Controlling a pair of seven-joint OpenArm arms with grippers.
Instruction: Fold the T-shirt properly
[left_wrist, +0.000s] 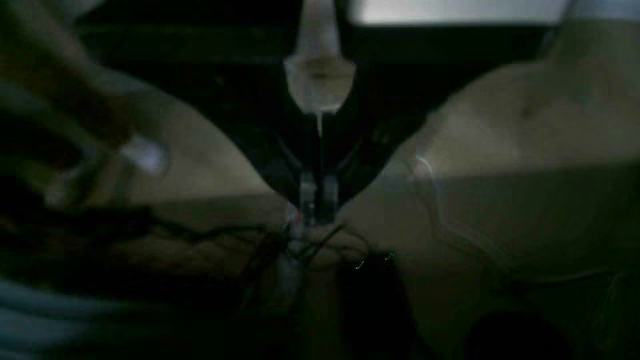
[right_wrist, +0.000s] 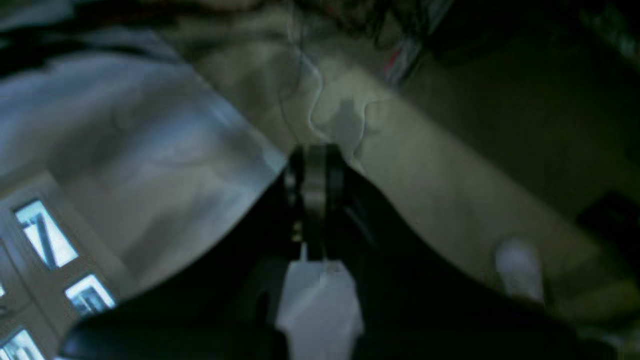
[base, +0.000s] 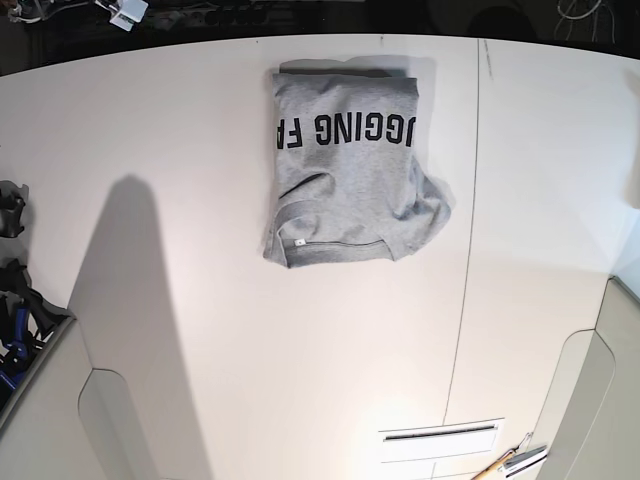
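Note:
The grey T-shirt (base: 350, 170) lies folded into a rough rectangle at the far middle of the white table (base: 200, 300). Black block capitals (base: 350, 130) run across its upper part. The ribbed neck with a small white tag (base: 299, 241) is at its near edge. A rumpled sleeve (base: 435, 215) bulges out at its right side. Neither gripper shows over the table in the base view. In the dark, blurred wrist views my left gripper (left_wrist: 316, 202) and my right gripper (right_wrist: 315, 160) have their fingers together with nothing between them. The shirt is not in either wrist view.
A seam (base: 470, 250) runs down the table right of the shirt. A slot (base: 440, 435) and small tools (base: 515, 460) sit at the near right. Dark arm parts (base: 10, 215) stand at the left edge. Cables (base: 120, 12) lie beyond the far edge.

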